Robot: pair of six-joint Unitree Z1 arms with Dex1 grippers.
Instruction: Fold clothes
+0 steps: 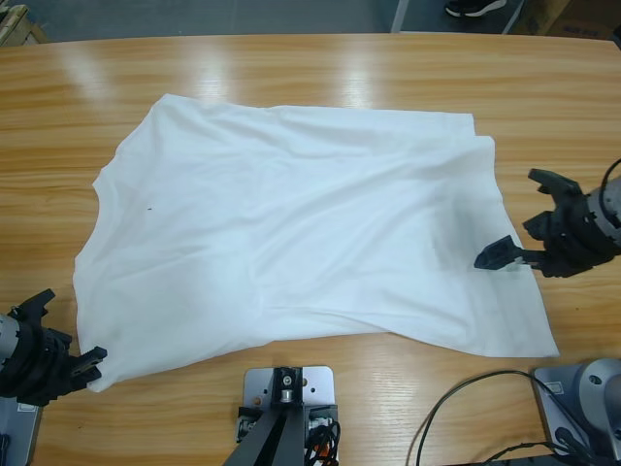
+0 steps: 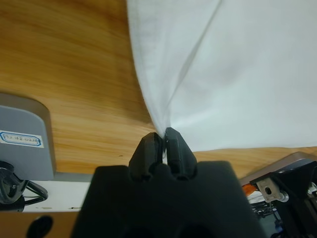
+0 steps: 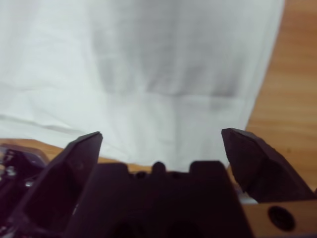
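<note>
So the white shirt was lying spread out across the middle of the wooden counter, wrinkly but mostly flat, with its long axis running left-right across the counter in the high view. The left claw sat at the shirt's near-left corner, and in the left wrist view its jaws were pinched tight together on a bunched bit of the fabric edge, with the cloth fanning up and away from the tips. So that corner looked properly gripped. The right claw was over at the opposite end, by the right edge of the shirt, with one jaw tip just reaching over the fabric. Its jaws were spread wide apart and holding nothing; the right wrist view showed the shirt lying straight ahead between the two tips, with the cloth's edge and bare wood off to one side. My guess is the whole next move hinges on that right side: the shirt edge lay right in front of the gaping claw, so it only needed to drop and close on the cloth to match the left one, then both could carry a fold across.
</note>
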